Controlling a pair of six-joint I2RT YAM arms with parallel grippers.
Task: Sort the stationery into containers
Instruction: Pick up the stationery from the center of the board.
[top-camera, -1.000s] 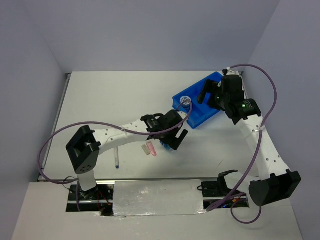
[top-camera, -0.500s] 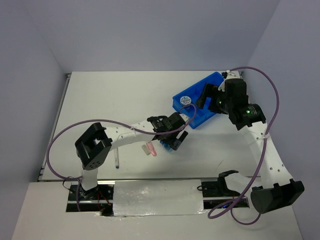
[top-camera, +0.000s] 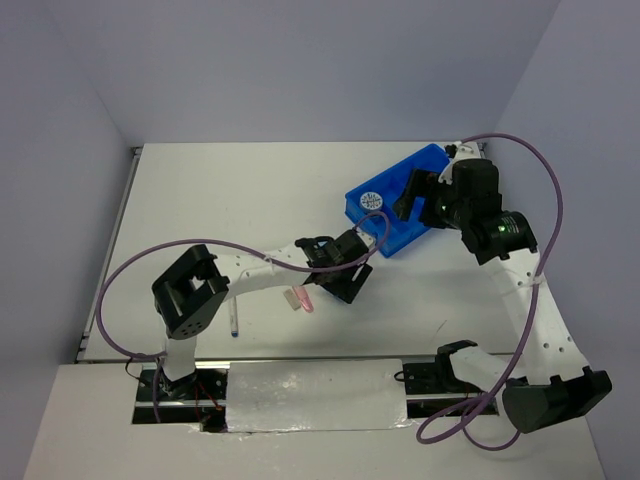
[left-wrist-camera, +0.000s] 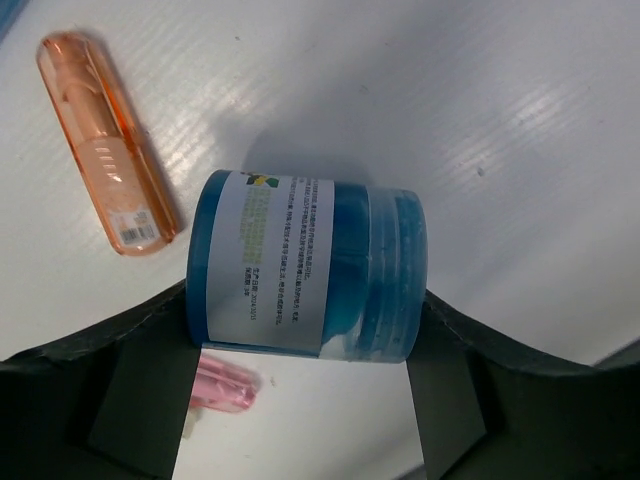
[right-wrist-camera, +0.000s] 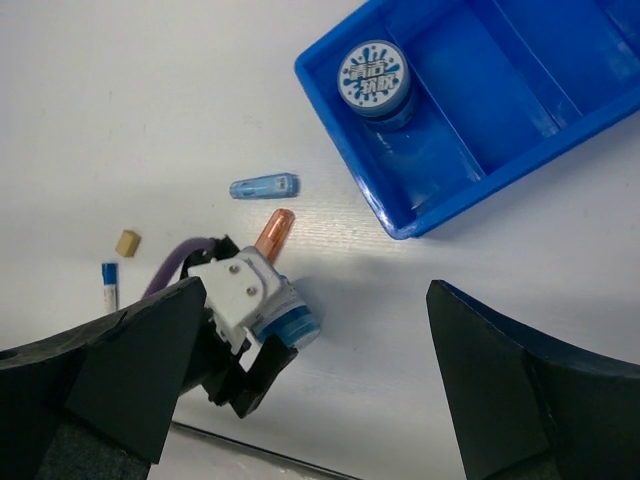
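1. Done: the stowed box, round white face up, sits in the tray, in the compartment at the tray's corner, upper middle of the right wrist view. No other item shows in the part of the tray that is in view.
2. In hand: the loose box lies on its side on the table, at the centre of the left wrist view. The left gripper straddles it with the jaws wide. Its pads appear to press on both ends of the box, though how firm the hold is cannot be told. The box is not yet lifted.
3. The right gripper hangs over the tray, upper right of the top view. Its jaws are spread as wide as they go and nothing is between them.
4. Left on the table:
   - The orange piece is at the upper left of the left wrist view, just beside the loose box.
   - The pink piece is at the lower left of that view, under the gripper.
   - The blue piece is at centre left of the right wrist view, near the tray's corner.
   - The eraser and the pen are near that view's left edge, well apart from the tray.
   - A grey piece can be made out beside the pink piece in the top view.
5. Judgement: the sorting looks early, with one item in, a second about to be picked up and at least six more loose. The loose box then has to be lifted and carried up and right in the top view to the tray.
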